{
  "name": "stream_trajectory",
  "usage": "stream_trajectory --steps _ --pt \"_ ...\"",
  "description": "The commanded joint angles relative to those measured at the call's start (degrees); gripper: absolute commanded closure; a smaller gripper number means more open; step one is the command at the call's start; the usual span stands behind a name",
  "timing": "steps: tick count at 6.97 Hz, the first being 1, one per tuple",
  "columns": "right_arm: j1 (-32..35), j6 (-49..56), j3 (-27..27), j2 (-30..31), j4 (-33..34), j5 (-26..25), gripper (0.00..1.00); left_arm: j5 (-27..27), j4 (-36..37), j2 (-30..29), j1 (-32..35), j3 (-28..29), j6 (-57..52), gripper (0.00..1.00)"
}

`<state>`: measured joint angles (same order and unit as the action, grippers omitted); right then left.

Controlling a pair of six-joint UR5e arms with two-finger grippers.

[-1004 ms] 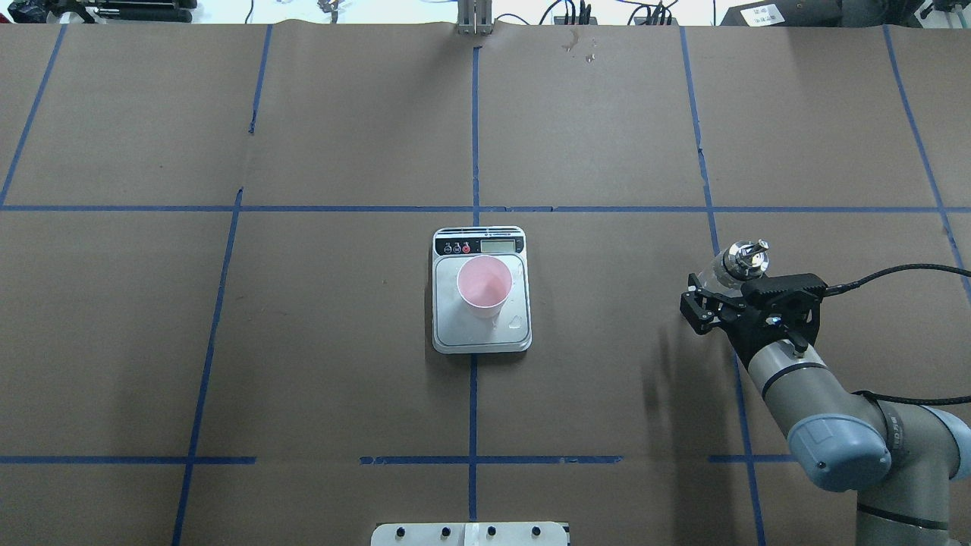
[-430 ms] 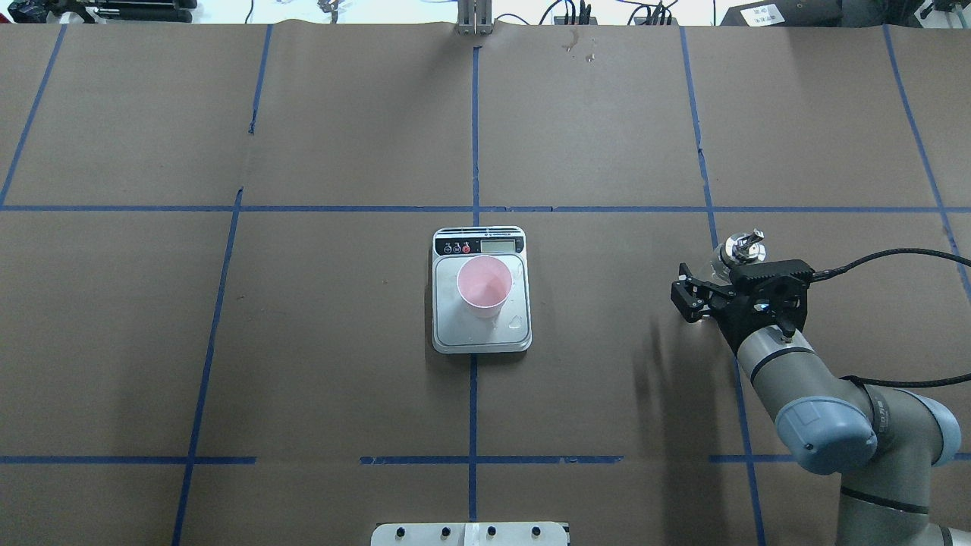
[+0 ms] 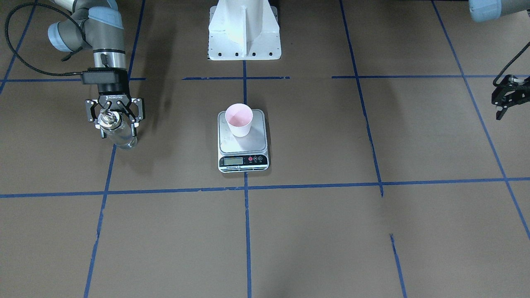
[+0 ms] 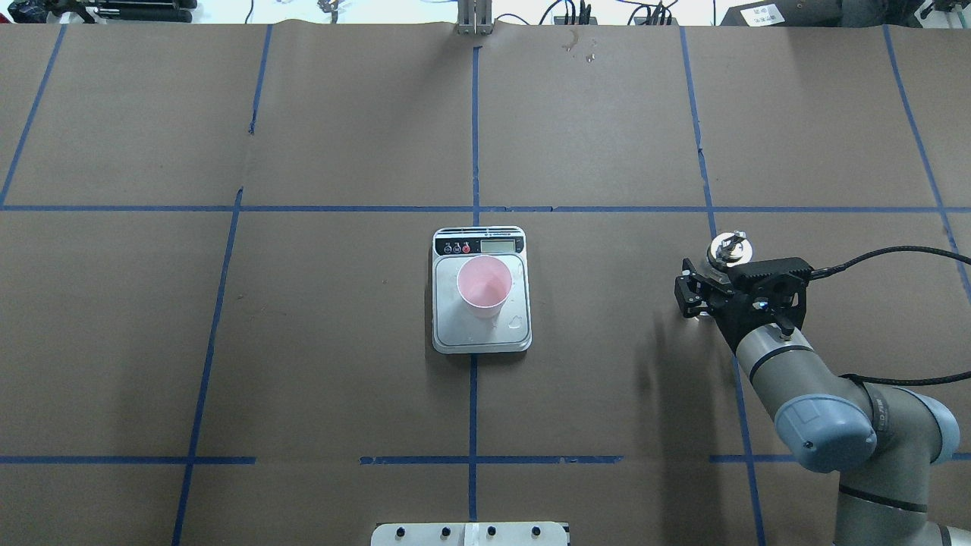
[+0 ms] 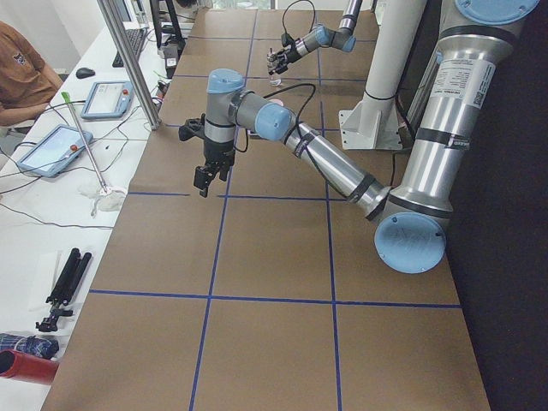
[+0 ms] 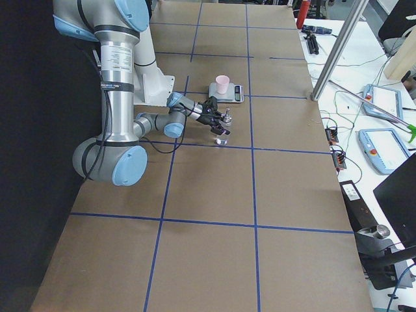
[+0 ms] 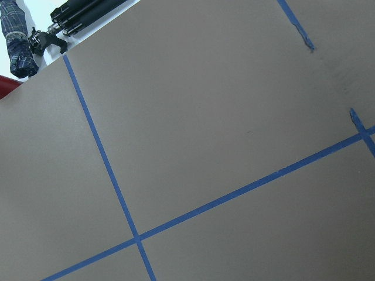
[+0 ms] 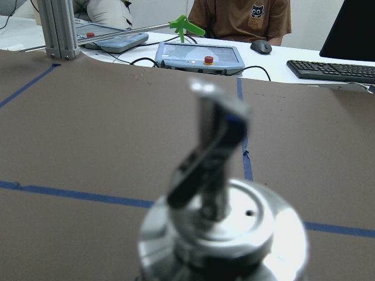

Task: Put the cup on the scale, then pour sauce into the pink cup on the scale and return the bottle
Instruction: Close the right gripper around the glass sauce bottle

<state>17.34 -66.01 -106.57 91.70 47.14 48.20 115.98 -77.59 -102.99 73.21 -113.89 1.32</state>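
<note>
Right claw (image 3: 116, 122) is closing around bottle (image 3: 121, 137) — upright, spout up (left claw (image 3: 502, 108) unclear).

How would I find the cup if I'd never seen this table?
In the middle of the brown table lies a steel scale. The cup stands on its platform. It is the only pink thing, open on top, unlike the capped glass bottle.

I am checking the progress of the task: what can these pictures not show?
Reading on the scale: too small in every view.
Contents of the pink cup: a clear liquid would not show.
Whether the bottle stands on the table: right gripper covers its base overhead; right wrist view is blurred.
</note>
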Motion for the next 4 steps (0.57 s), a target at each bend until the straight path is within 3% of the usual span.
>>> stream_trajectory --steps 1,3,4 --pt "3.38 5.67 -4.57 -0.56 0.75 4.51 1.00 0.04 0.15 -0.02 0.00 -0.37 0.09 0.00" --pt "4.45 6.68 -6.18 -1.52 1.28 4.79 1.00 0.13 0.07 0.16 0.09 -0.55 -0.26 0.00" --pt "4.54 8.69 -9.24 -4.14 7.99 4.71 1.00 0.13 -0.02 0.51 0.61 -0.55 -0.70 0.00"
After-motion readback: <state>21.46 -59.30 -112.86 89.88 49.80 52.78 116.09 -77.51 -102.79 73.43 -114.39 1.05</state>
